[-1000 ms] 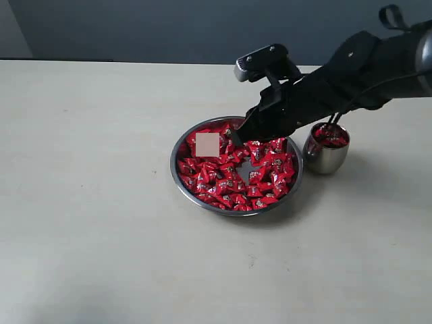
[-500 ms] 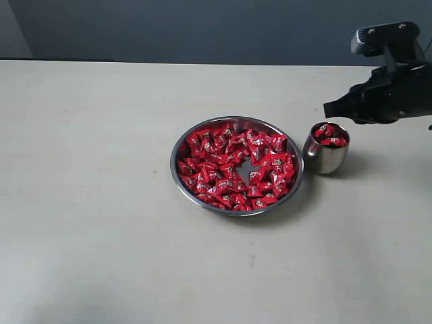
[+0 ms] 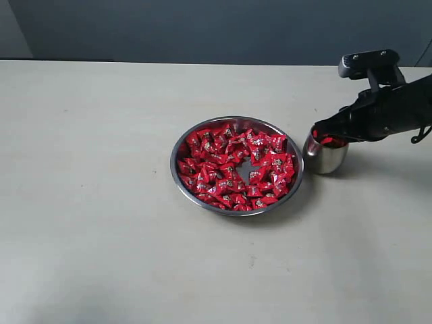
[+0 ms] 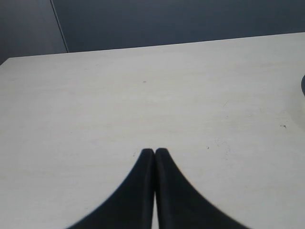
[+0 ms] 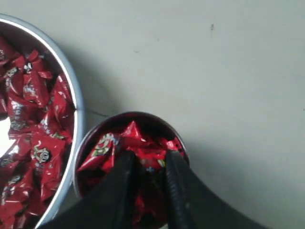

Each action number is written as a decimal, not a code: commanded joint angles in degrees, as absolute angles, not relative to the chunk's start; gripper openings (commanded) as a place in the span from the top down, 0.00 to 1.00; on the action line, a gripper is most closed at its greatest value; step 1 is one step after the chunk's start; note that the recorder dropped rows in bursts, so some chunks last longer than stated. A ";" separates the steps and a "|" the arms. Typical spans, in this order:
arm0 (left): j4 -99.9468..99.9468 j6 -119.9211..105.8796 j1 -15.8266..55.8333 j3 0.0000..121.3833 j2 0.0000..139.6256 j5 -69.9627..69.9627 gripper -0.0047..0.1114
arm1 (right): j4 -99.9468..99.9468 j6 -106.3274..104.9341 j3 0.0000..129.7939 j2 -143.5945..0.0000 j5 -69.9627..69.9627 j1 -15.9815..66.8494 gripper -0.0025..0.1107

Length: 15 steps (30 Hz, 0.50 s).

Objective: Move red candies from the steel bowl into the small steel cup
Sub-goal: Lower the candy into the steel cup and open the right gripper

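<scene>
Now the right tool (image 5: pixel 150 160) hangs over the small steel cup (image 3: pixel 325 156), its tips down at the cup's mouth and its fingers clamped on one red candy (image 5: pixel 151 154) (only a wrapper's width shows between them). The cup stands on the table (image 3: pixel 101 202) just right of the steel bowl (image 3: pixel 177 177), with several wrapped sweets lying inside it. Red candies (image 3: pixel 229 172) crowd the bowl around a small patch of steel near its middle. The left tool (image 4: pixel 154 152) is pressed together above the table.

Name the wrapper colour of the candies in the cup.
Shiny red candies; best seen in the right wrist view.
</scene>
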State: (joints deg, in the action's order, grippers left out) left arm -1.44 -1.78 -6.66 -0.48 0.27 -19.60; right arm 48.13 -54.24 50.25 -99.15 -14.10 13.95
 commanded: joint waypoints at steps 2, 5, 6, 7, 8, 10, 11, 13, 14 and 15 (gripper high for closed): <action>-1.55 -1.68 -6.20 0.00 0.00 -19.30 0.96 | 48.04 -54.61 51.12 -99.39 -14.54 14.34 0.97; -1.55 -1.68 -6.20 0.00 0.00 -19.30 0.96 | 47.84 -54.61 51.12 -99.47 -14.58 14.34 0.97; -1.55 -1.68 -6.20 0.00 0.00 -19.30 0.96 | 47.84 -54.61 51.12 -99.47 -14.58 14.34 0.97; -1.55 -1.68 -6.20 0.00 0.00 -19.30 0.96 | 47.84 -54.61 51.12 -99.47 -14.58 14.34 0.97; -1.55 -1.68 -6.20 0.00 0.00 -19.30 0.96 | 47.84 -54.61 51.12 -99.47 -14.58 14.34 0.97; -1.55 -1.68 -6.20 0.00 0.00 -19.30 0.96 | 47.84 -54.61 51.12 -99.47 -14.58 14.34 0.97; -1.55 -1.68 -6.20 0.00 0.00 -19.30 0.96 | 47.84 -54.61 51.12 -99.47 -14.58 14.34 0.97; -1.55 -1.68 -6.20 0.00 0.00 -19.30 0.96 | 47.89 -54.72 51.12 -99.47 -14.58 14.34 0.97; -1.55 -1.68 -6.20 0.00 0.00 -19.30 0.96 | 47.89 -54.85 51.12 -99.47 -14.58 14.34 0.97; -1.55 -1.68 -6.20 0.00 0.00 -19.30 0.96 | 47.89 -54.85 51.12 -99.47 -14.58 14.34 0.95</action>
